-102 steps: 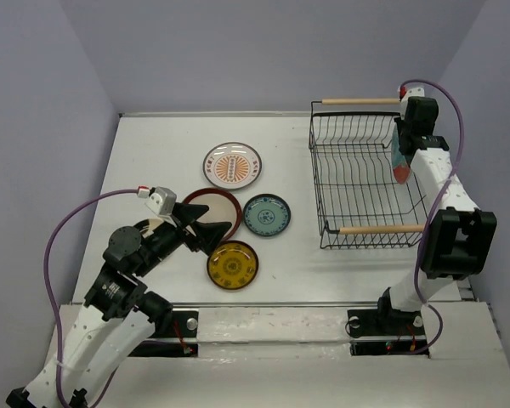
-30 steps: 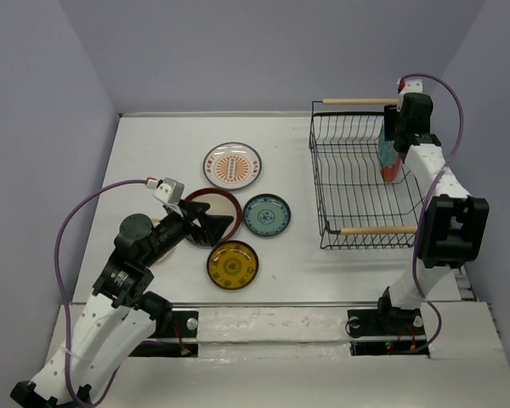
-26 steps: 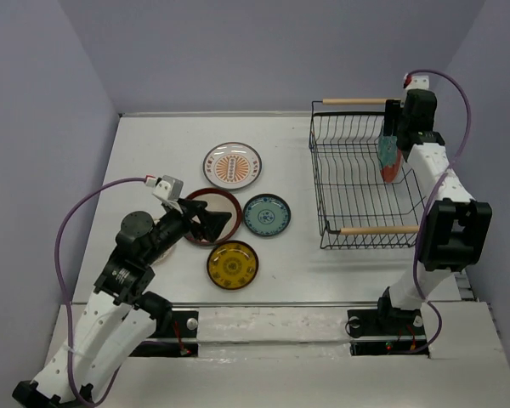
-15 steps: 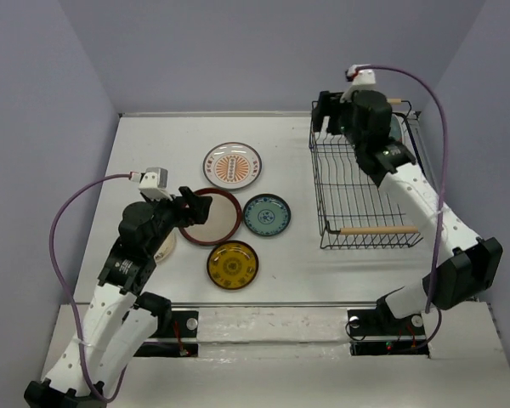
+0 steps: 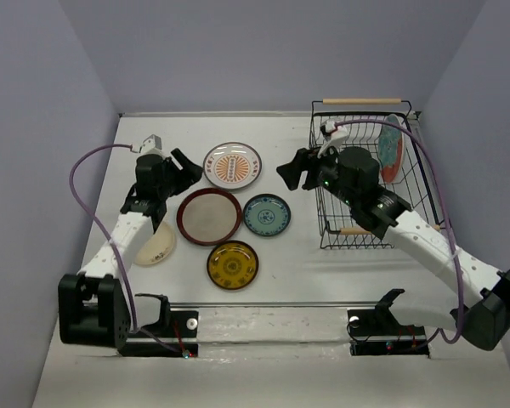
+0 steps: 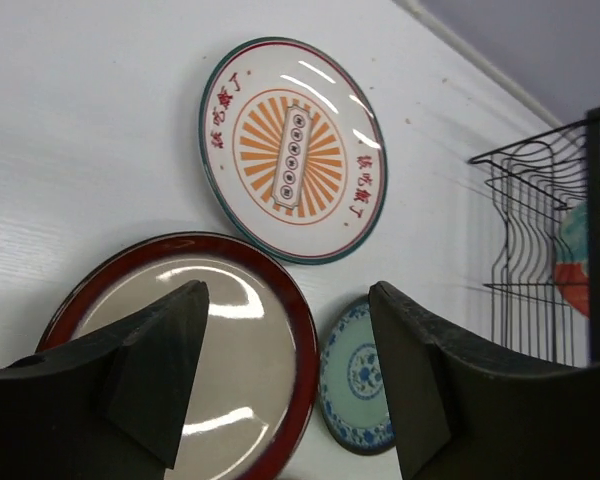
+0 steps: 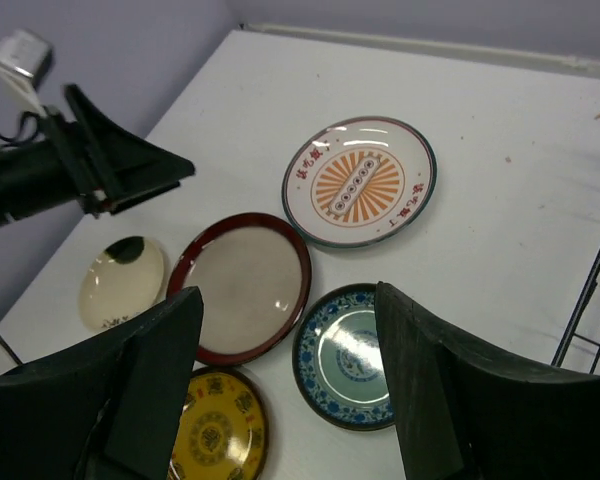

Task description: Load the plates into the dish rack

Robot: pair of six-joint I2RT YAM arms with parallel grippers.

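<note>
1. The tabletop is white and carries the dish rack and all the loose plates.
2. The dish rack stands at the right side of the tabletop. It holds one plate only, so I judge the task as one of six done, with five plates left to load.
3. The dark-red-rimmed cream plate lies flat, well apart from the dish rack to its left.
4. The white plate with orange centre lies flat left of the dish rack, level with its far half.
5. The teal-and-red plate stands on its edge inside the dish rack, near its far right corner.
6. The amber-yellow plate lies left of the dish rack, a little nearer to the robot than its near handle.
7. The plain cream plate lies the farthest from the dish rack, to the left.
8. The teal-blue plate is the loose plate nearest to the dish rack, just left of its near corner.
9. The right tool hovers just left of the dish rack, its jaws wide apart and holding nothing.
10. The left tool hangs far left of the dish rack, above the plates; it too is wide open and empty.
</note>
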